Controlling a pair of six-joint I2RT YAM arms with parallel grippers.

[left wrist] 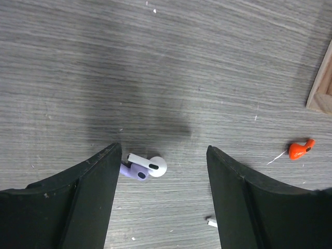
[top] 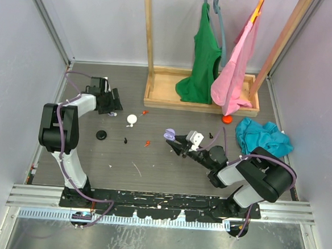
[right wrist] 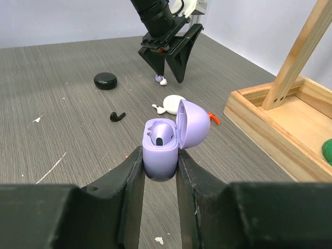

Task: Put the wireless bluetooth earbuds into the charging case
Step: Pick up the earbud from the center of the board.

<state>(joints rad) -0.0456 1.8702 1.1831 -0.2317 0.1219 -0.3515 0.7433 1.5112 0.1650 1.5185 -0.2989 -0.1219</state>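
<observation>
My right gripper [right wrist: 160,158] is shut on an open lilac charging case [right wrist: 162,150], lid up, with one lilac earbud seated inside; both show in the top view, the gripper [top: 175,141] and the case [top: 169,134]. My left gripper [left wrist: 162,151] is open, low over the table, with a lilac-and-white earbud pair [left wrist: 142,167] lying beside its left finger [left wrist: 98,176]. That gripper [top: 115,105] is at the far left in the top view. A red earbud [left wrist: 301,149] lies to its right. A black earbud [right wrist: 118,116] and another red earbud [top: 147,142] lie mid-table.
A white round case [top: 132,120] and a black disc [top: 101,135] lie between the arms. A red disc [top: 227,119] sits by the wooden clothes rack [top: 157,92], which holds green and pink garments. A teal cloth [top: 263,137] lies at right.
</observation>
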